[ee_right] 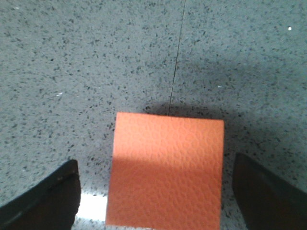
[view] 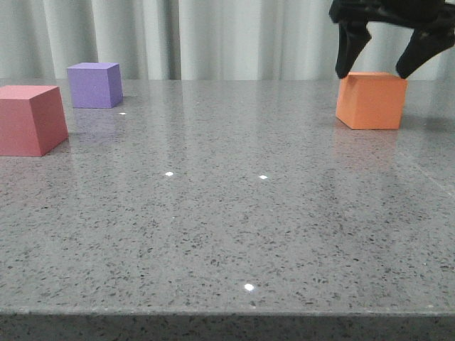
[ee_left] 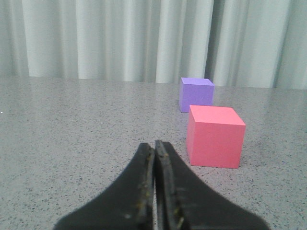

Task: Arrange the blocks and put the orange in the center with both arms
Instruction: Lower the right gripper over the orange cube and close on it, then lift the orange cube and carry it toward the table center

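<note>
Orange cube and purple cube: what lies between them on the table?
Nothing; the front view shows only bare table between the orange cube and the purple cube.

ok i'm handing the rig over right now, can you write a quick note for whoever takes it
Right gripper: jaws open, poised over the orange cube, one on each side, not yet closed on it.
Left gripper: jaws shut, empty, low over the table short of the red/pink cube.
Blocks: orange cube sits on the table at the right; red/pink cube at the left edge of the front view, purple cube behind it.
Done: right arm lined up on the orange cube.
Left: grasp it, set it in the center, arrange the other two blocks.
</note>
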